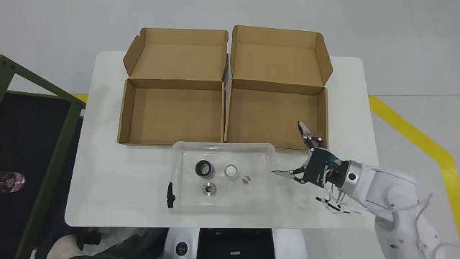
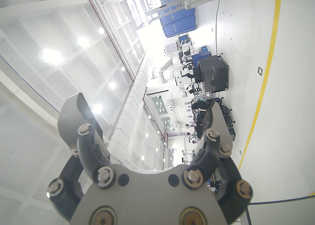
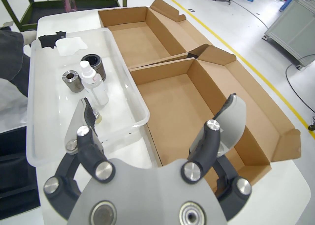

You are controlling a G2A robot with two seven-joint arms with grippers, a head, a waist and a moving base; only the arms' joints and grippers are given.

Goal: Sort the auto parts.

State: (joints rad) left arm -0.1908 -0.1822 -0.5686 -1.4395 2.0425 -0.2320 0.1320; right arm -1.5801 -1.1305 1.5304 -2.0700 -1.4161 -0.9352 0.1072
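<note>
Left gripper (image 2: 145,101), fingers (image 2: 71,117) apart, against ceiling lights (image 2: 51,56) and yellow floor line (image 2: 269,61)

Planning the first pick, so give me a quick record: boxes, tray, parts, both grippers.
Boxes: left box and right box, side by side, open, nothing inside
Tray: clear plastic, in front of both boxes
Parts in tray: dark bearing, spray bottle, metal sleeve, small piece
Right gripper: open, holding nothing, at the tray's right end
Left gripper: open, holding nothing, aimed away from the table
</note>
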